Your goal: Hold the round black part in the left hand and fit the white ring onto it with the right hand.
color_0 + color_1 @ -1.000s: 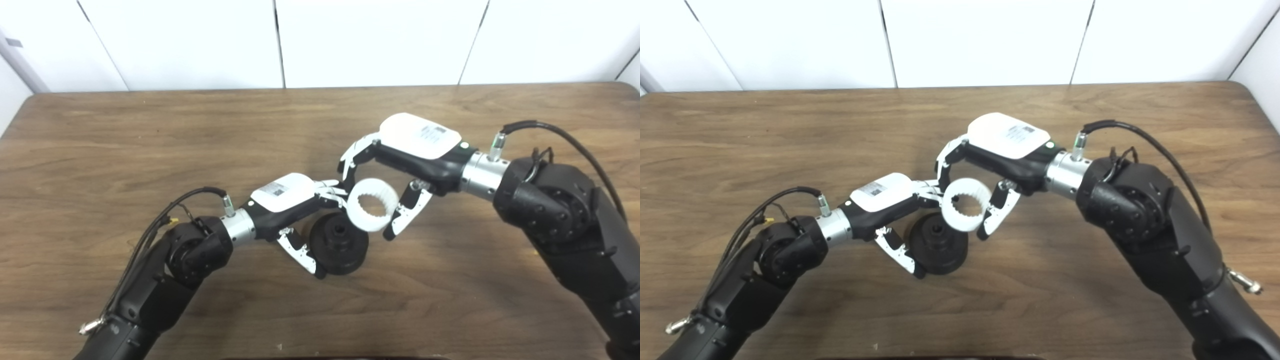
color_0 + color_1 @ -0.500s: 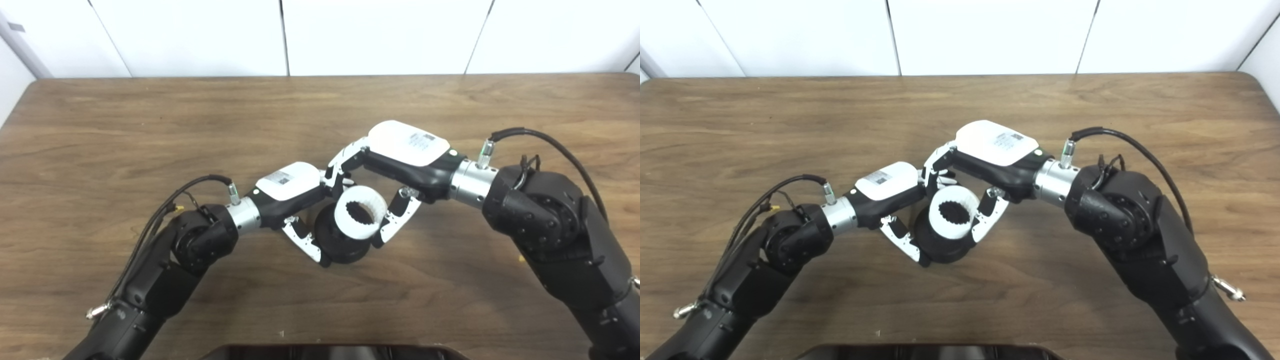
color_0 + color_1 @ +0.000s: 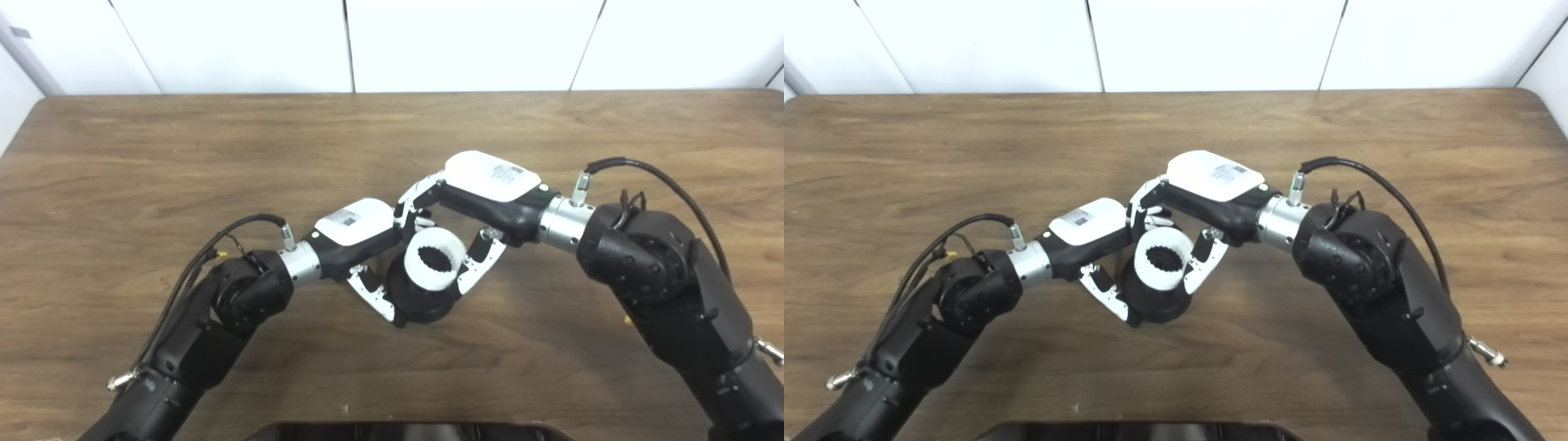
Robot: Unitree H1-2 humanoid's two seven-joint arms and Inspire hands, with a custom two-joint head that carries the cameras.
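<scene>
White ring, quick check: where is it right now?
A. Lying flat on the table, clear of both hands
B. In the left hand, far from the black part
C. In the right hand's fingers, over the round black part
C: the white ring sits between the right hand fingers, directly over the round black part gripped by the left hand.

One white ring (image 3: 435, 266), one round black part (image 3: 422, 303), two hands.
</scene>
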